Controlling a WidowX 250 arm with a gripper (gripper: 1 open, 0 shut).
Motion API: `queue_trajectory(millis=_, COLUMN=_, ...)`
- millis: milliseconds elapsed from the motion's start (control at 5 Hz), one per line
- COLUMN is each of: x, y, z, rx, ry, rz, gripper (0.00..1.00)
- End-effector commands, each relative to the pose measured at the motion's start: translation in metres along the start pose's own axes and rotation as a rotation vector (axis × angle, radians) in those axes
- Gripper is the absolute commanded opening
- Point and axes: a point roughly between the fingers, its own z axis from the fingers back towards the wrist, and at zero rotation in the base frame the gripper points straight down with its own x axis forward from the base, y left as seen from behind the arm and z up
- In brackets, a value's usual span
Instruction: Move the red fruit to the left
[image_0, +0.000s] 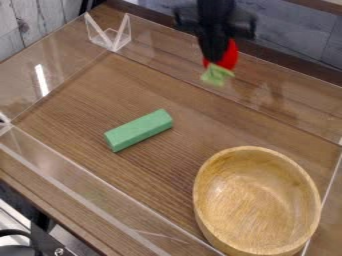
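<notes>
While the gripper (219, 52) hangs clamped on the red fruit (225, 58) clear above the table (160, 90), carry it level leftward, past the green block (139, 130) below-left, then lower gently before releasing.

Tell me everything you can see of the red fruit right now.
The red fruit is small and glossy red, with a green leafy part hanging at its lower end. It is motion-blurred, so finer detail is lost. It hangs in the air near the back of the wooden table, clamped in the gripper, touching nothing else, well apart from the green block and the wooden bowl.
</notes>
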Motion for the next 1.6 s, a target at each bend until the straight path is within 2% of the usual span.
queue_trajectory(millis=0, x=0.014, y=0.025, z=0.035, rx=-0.003, ry=-0.094, rz=0.005, gripper=0.00)
queue_trajectory(millis=200, x=0.016, y=0.061, z=0.034, rx=0.018, ry=-0.097, rz=0.008, gripper=0.00)
queue_trajectory(millis=400, x=0.025, y=0.097, z=0.025, rx=0.046, ry=-0.096, rz=0.025, gripper=0.00)
queue_trajectory(millis=800, x=0.041, y=0.136, z=-0.011, rx=0.100, ry=-0.092, rz=0.044, gripper=0.00)
queue_trajectory(millis=1200, x=0.029, y=0.144, z=-0.023, rx=0.117, ry=-0.068, rz=0.006, gripper=0.00)
queue_trajectory(millis=1400, x=0.030, y=0.152, z=-0.036, rx=0.122, ry=-0.050, rz=-0.014, gripper=0.00)
